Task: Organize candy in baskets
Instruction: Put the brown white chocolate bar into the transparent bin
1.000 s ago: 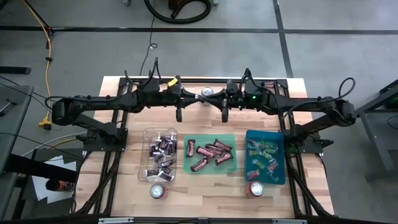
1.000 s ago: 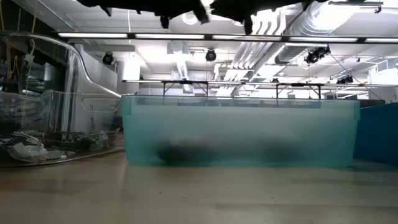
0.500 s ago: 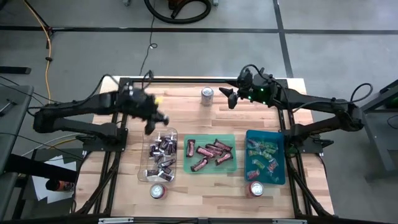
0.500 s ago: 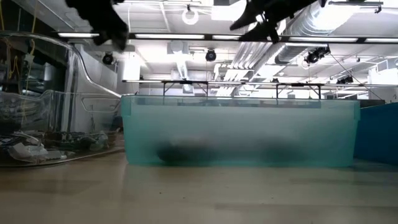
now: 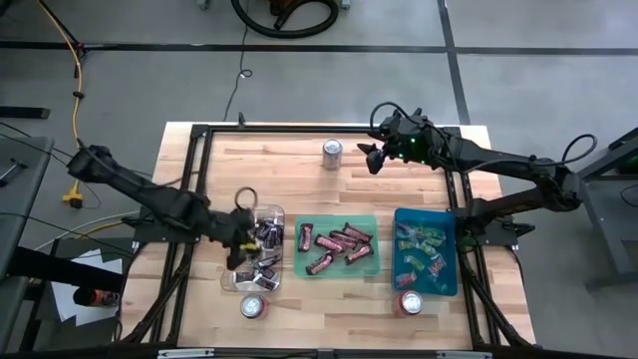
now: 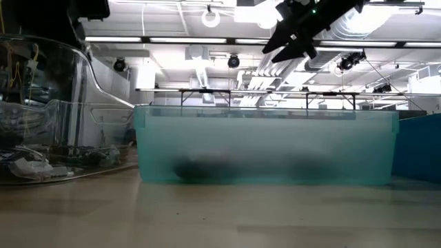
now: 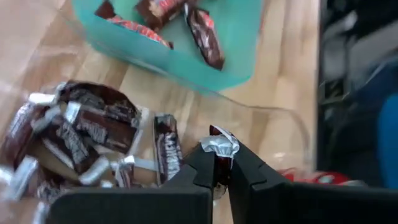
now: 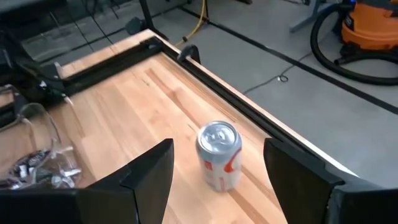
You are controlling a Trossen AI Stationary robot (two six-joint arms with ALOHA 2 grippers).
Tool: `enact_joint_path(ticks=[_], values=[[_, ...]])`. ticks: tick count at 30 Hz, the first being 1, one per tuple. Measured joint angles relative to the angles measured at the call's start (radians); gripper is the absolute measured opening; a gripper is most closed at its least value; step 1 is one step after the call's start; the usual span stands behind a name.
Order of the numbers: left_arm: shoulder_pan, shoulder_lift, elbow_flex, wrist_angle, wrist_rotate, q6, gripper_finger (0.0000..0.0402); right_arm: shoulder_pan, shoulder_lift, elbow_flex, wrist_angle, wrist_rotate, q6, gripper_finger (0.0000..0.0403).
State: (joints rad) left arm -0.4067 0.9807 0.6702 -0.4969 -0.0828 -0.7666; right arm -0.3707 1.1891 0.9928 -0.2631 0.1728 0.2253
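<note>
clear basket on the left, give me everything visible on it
The shallow clear plastic rectangular basket sits flat on the wooden table, leftmost of three, beside the translucent green basket. It holds a loose pile of dark, silver-ended wrapped candies. A red-and-silver drink can stands just beyond its near end. The left gripper is over it, jaws shut on one dark, silver-ended candy. Its rounded wall shows in the left wrist view.

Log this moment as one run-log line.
left tool: shut on dark candy, over clear basket | right tool: open, facing silver can | green basket, blue basket: filled
</note>
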Motion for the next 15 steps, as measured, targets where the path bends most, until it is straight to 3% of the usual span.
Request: enact_joint_path(ticks=[8, 15], values=[[-0.002, 0.215, 0.015, 0.040, 0.032, 0.245, 0.0000, -0.038, 0.000, 0.000, -0.011, 0.000, -0.007, 0.0243], [-0.001, 0.344, 0.015, 0.032, 0.045, 0.288, 0.0000, -0.044, 0.000, 0.000, -0.019, 0.000, -0.009, 0.0243]])
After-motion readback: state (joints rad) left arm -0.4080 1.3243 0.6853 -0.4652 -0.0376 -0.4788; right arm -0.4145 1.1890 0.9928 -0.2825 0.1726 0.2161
